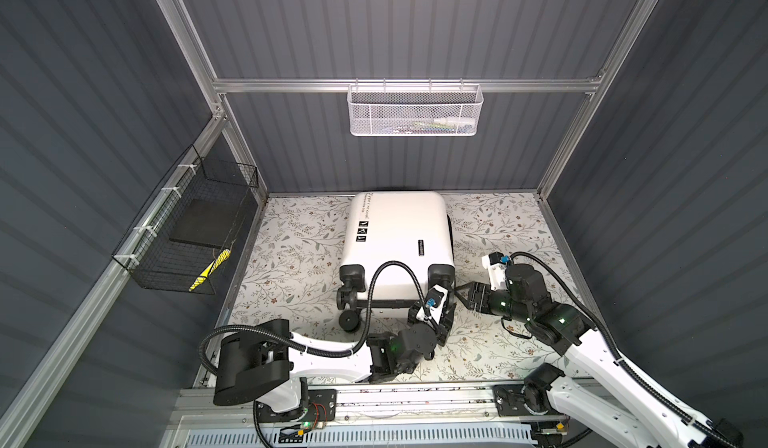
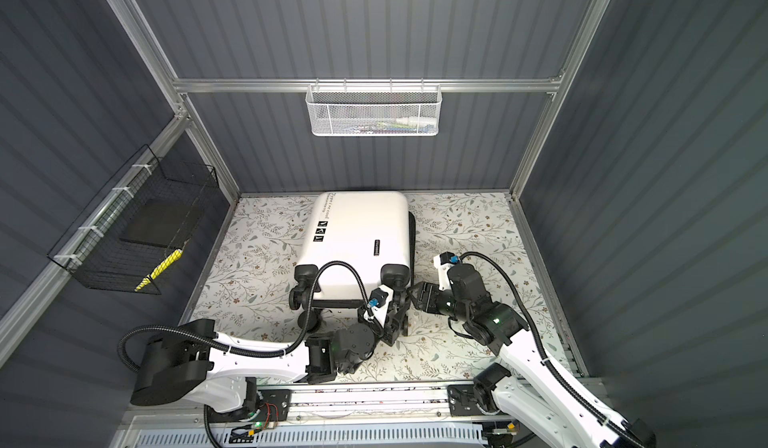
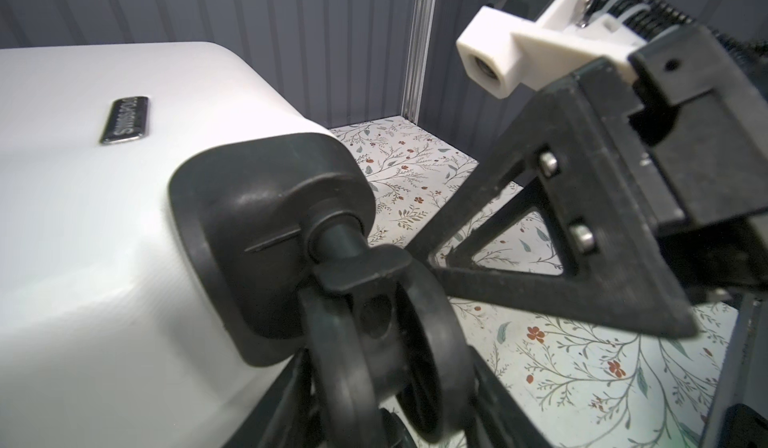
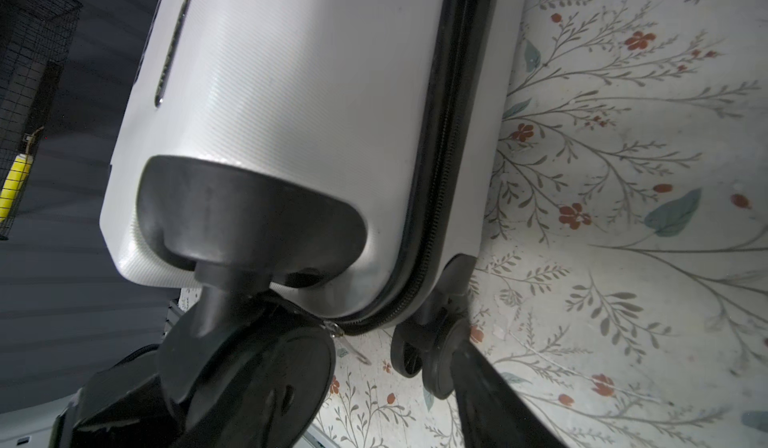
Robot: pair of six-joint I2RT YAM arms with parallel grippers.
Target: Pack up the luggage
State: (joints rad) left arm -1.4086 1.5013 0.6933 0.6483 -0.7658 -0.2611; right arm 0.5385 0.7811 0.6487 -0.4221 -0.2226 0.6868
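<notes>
At the far middle of the floral surface (image 1: 498, 225) lies the glossy white hard-shell suitcase (image 1: 395, 234), zipped shut. Our left fingers (image 1: 448, 319) straddle its near-right black wheel (image 3: 374, 342), grip unclear; our right fingers (image 3: 519, 292) stand apart, empty. We should steady the case, then pinch the metal zipper pull (image 4: 332, 328) squarely.

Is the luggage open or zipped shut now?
Shut. The luggage lies flat, shells together, and the zipper along its side seam looks closed in the right wrist view.
</notes>
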